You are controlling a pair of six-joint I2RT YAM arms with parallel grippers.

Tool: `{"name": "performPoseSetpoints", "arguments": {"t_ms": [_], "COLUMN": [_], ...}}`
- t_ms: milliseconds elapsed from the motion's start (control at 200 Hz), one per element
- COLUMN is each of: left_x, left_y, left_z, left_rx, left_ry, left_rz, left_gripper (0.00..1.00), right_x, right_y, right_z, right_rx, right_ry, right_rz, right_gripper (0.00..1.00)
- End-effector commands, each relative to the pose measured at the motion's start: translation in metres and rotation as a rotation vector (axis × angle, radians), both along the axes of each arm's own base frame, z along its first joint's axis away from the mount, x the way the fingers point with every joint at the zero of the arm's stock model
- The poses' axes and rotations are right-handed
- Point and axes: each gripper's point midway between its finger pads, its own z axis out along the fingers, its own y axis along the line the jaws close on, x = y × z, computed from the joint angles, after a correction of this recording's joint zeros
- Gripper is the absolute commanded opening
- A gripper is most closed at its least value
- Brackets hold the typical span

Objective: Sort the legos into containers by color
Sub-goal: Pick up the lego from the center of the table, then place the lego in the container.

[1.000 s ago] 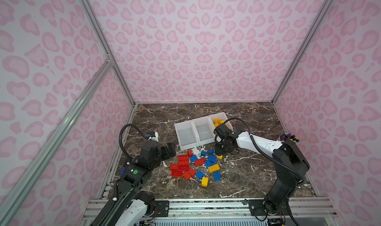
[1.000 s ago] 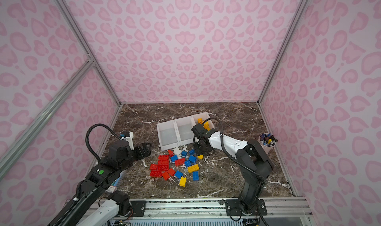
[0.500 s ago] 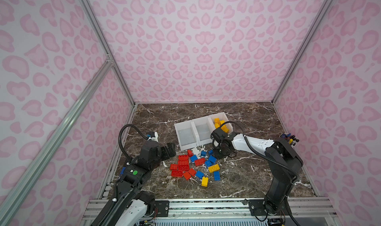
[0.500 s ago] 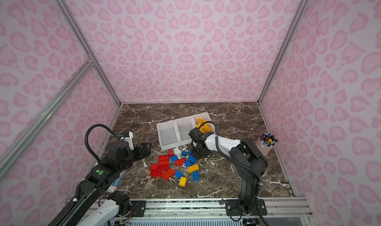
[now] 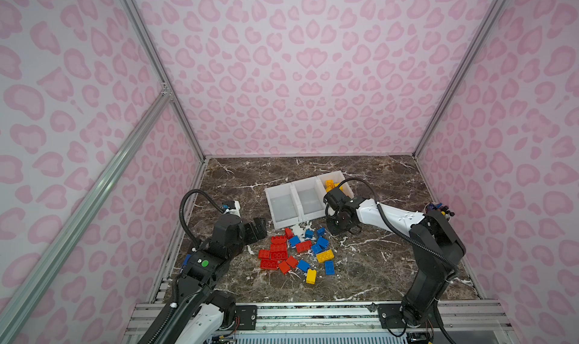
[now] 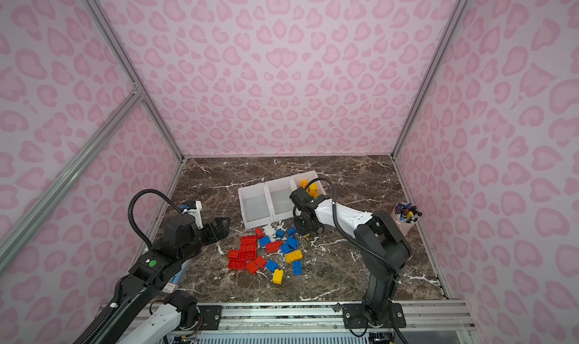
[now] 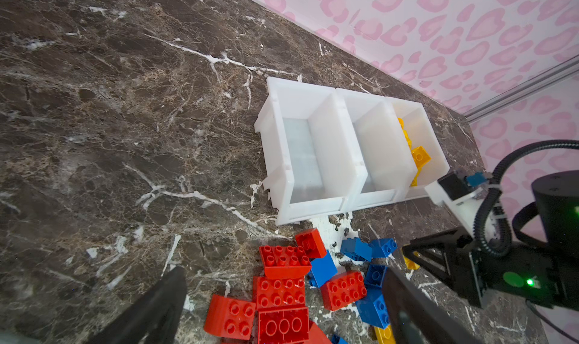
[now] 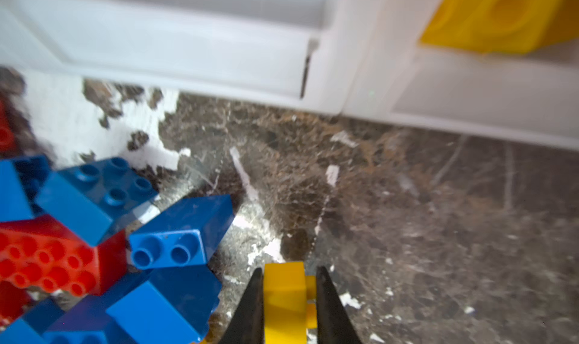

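Red, blue and yellow legos [image 5: 297,251] lie in a loose pile on the marble floor, in front of the containers [image 5: 283,204], three joined white bins. Several yellow legos [image 5: 330,184] are in the right-hand bin; the other two look empty. My right gripper [image 5: 336,229] is down at the pile's far right edge, near the bins' front wall. In the right wrist view it [image 8: 288,273] is shut on a small yellow lego [image 8: 283,295]. My left gripper [image 5: 258,228] hangs open to the left of the pile; in the left wrist view [image 7: 283,273] red legos [image 7: 279,292] lie below its wide-apart fingers.
A pinkish cup of pens [image 6: 405,218] stands by the right wall. Pink patterned walls with metal posts close in the floor on three sides. An aluminium rail [image 5: 313,314] runs along the front edge.
My right gripper has dropped slightly toward the pile's far right edge and closed on the yellow lego. The left arm has stayed still and open.
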Motion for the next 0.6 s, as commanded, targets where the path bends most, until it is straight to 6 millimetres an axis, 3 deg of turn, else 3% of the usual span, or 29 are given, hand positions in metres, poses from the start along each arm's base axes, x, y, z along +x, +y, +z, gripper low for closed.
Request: {"name": "performPoseSetpoints", "arguments": {"t_ms": [0,145,235,405,600], "left_x": [-0.001,-0.001,-0.001,-0.002,-0.003], "left_y": [0.001,0.001,0.001,0.000,0.001], "left_z": [0.002,0.001,0.001,0.000,0.001], "left_rx": [0.002,0.001,-0.003,-0.004,-0.005], "left_ry": [-0.002,0.001,0.001,0.006,0.005], "left_rz": [0.005,0.005,0.004,0.000,0.001], "left_gripper": [0.98,0.98,0.98,0.98,0.98], "right_x": [0.025,0.089,0.124,0.170,0.190], "right_y": [-0.003,-0.009,-0.009,-0.010,-0.012], "right_z": [0.027,0.075,0.088,0.076,0.060], "right_rx": [0.049,0.114,0.109,0.057,0.021], "right_ry": [-0.049,-0.151,-0.184,-0.171,-0.153], "right_rz": [-0.026,-0.097,-0.118,-0.152,-0.199], "right_gripper": [0.21,0.20,0.20,0.21,0.23]}}
